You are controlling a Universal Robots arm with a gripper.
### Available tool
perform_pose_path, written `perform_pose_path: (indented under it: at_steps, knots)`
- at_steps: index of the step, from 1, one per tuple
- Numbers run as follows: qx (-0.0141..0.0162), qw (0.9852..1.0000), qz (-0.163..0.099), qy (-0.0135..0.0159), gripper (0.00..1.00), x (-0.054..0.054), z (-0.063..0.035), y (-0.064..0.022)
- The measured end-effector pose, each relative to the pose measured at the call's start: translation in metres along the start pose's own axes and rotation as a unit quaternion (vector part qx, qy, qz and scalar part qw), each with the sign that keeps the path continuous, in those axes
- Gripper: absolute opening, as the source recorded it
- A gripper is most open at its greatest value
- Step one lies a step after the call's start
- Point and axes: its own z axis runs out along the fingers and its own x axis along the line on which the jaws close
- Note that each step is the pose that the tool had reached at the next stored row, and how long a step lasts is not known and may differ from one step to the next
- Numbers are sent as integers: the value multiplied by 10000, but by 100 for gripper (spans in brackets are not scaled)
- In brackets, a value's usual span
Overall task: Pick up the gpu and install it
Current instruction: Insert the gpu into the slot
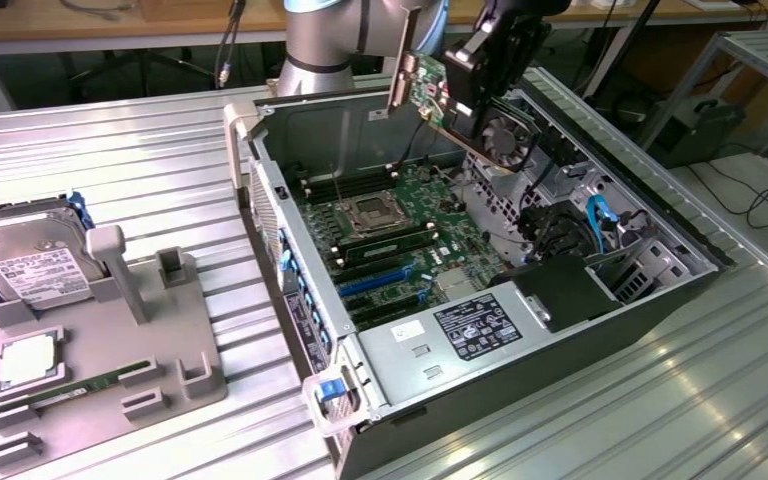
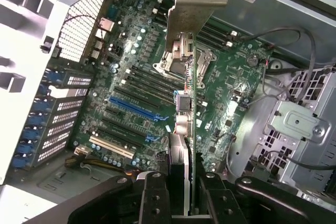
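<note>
End effector (image 2: 184, 190) is clamped on the gpu (image 2: 185, 77), fingers (image 2: 157, 195) pinching one edge of the card. Card is edge-on in the wrist view, silver bracket at the end away from the grip. It's in the air over the open case (image 1: 624, 300), above the motherboard (image 2: 131, 72) and clear of it. Long blue slot (image 2: 134, 107) lies off to one side. Further out on the ribbed surface (image 1: 157, 150), at the exterior view's left: gray holder (image 1: 104, 370) with the hard drive (image 1: 24, 265).

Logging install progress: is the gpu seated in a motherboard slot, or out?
Out. The gripper holds the gpu on edge above the motherboard, clear of the blue slot.
</note>
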Motion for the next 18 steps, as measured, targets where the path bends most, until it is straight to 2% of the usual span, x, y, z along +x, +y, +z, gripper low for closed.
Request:
perform_pose_path:
  at_steps: [18]
  knots:
    - [-3,9994,-347,6,27,0,1,0]
